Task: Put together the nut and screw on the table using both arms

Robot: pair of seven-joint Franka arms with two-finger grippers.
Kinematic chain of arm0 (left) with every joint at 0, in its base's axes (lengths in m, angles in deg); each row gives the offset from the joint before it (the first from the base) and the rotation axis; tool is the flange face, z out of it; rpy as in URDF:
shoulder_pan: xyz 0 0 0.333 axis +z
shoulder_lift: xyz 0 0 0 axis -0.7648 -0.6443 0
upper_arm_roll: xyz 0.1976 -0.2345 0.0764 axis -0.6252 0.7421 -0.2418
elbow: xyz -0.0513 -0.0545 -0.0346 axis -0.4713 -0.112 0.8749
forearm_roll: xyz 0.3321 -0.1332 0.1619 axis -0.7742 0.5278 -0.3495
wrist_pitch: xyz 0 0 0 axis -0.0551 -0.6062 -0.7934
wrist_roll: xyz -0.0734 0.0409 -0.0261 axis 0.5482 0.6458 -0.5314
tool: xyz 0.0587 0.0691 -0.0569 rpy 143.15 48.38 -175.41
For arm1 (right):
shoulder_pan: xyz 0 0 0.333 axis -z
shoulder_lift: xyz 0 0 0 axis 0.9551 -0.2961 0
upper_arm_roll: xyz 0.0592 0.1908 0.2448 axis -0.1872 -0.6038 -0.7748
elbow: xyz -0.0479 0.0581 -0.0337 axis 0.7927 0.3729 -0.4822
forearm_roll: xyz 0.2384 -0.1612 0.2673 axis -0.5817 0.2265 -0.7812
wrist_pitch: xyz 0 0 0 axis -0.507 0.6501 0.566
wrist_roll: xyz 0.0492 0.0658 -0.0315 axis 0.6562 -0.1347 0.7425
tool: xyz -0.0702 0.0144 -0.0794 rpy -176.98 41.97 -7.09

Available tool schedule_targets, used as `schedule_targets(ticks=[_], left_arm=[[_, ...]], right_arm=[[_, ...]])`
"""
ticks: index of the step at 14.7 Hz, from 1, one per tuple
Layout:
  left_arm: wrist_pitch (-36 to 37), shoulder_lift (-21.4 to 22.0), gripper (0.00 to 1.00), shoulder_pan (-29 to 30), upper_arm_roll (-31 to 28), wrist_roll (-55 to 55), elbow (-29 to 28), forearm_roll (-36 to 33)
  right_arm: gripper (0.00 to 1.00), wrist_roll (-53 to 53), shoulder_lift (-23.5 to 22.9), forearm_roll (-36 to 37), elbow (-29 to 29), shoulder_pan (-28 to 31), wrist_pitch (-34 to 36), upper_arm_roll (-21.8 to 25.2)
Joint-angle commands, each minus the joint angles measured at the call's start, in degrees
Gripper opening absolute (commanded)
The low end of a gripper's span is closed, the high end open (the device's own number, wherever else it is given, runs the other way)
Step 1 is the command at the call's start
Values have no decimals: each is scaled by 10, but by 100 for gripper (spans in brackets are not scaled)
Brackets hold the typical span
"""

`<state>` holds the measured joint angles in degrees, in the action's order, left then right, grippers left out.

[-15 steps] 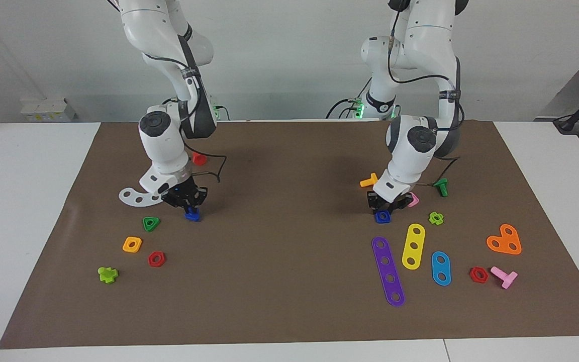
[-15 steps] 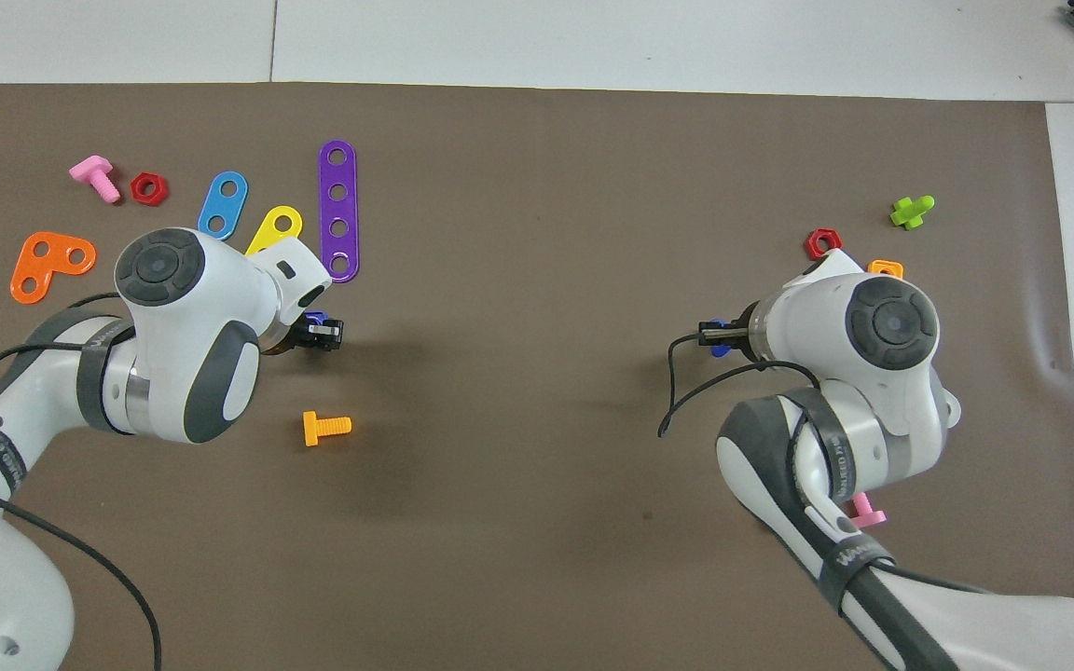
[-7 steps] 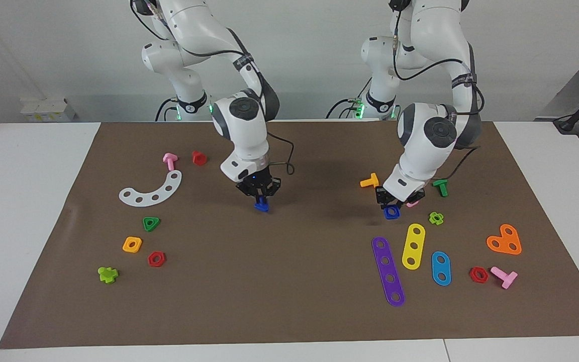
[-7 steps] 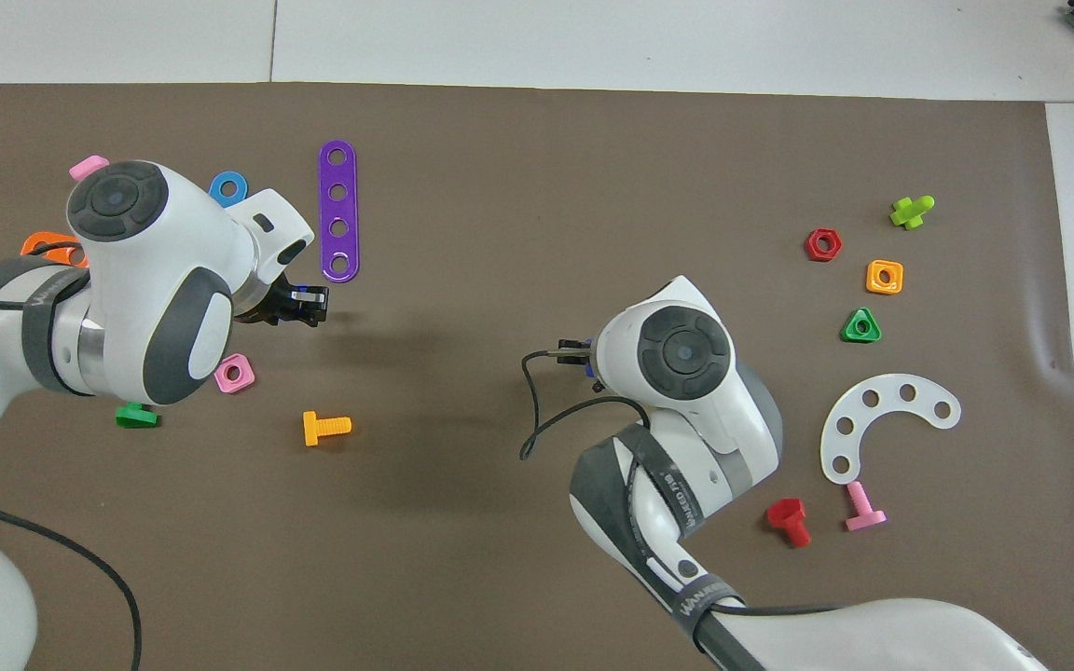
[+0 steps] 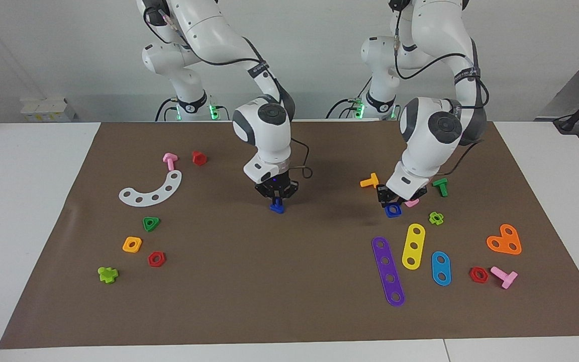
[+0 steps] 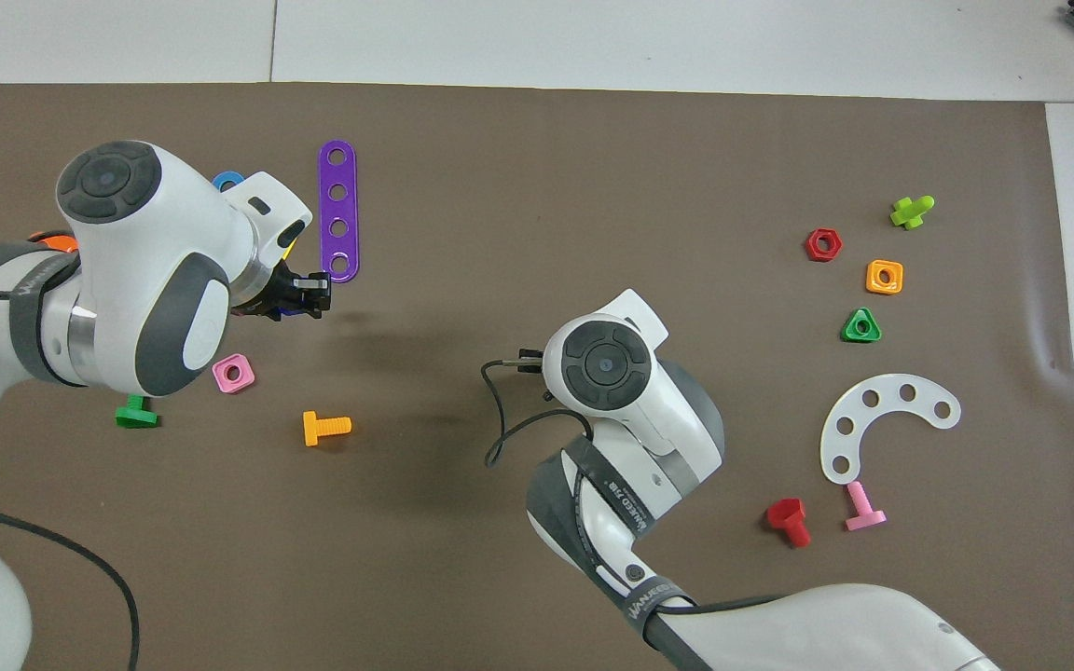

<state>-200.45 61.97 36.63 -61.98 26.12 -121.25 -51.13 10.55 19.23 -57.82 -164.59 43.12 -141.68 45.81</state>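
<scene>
Over the middle of the brown mat (image 5: 289, 291) on the table, my right gripper (image 5: 277, 199) points down, opening around the dark-blue screw (image 5: 277, 206), which is below its tips. Toward the left arm's end, my left gripper (image 5: 394, 202) is shut on the blue nut (image 5: 393, 210), held well above the mat beside a pink nut (image 5: 412, 203). In the overhead view the left gripper (image 6: 311, 296) shows a sliver of the nut (image 6: 287, 303). There the right wrist hides the screw.
Purple (image 5: 388, 271), yellow (image 5: 413, 246) and blue (image 5: 441, 268) strips lie farther from the robots than the left gripper. An orange bolt (image 5: 369, 180) and a green bolt (image 5: 440, 186) flank it. A white curved strip (image 5: 151, 189) and small nuts lie toward the right arm's end.
My right arm has carried the screw from the right arm's end to over the mat's middle. My left gripper has lifted the nut well off the mat.
</scene>
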Motion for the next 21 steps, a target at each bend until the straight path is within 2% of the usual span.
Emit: schedule_targets(ticks=[1, 6, 12, 14, 16, 18, 21], left_arm=[[9, 2, 0, -13, -5, -35, 10, 7], [-2, 2, 0, -42, -5, -89, 7, 9], [-53, 2, 0, -113, -4, -211, -10, 9], [-75, -4, 0, -141, -4, -249, -9, 16], [-103, -7, 0, -162, -5, -264, -8, 56], [-124, -31, 0, -183, -5, -277, 2, 89], [-139, -56, 0, -221, -5, -311, 21, 97]], right_arm=[[100, -10, 41, 12, -2, 12, 44, -1], [100, 45, 124, 7, -4, 66, 132, -1], [100, 192, 214, -11, -5, 182, 213, 0], [100, 223, 226, -22, 3, 218, 227, 5], [100, 258, 232, -26, 17, 252, 242, 6], [100, 294, 227, -26, 51, 281, 265, 6], [100, 323, 222, -32, 99, 302, 303, 6]])
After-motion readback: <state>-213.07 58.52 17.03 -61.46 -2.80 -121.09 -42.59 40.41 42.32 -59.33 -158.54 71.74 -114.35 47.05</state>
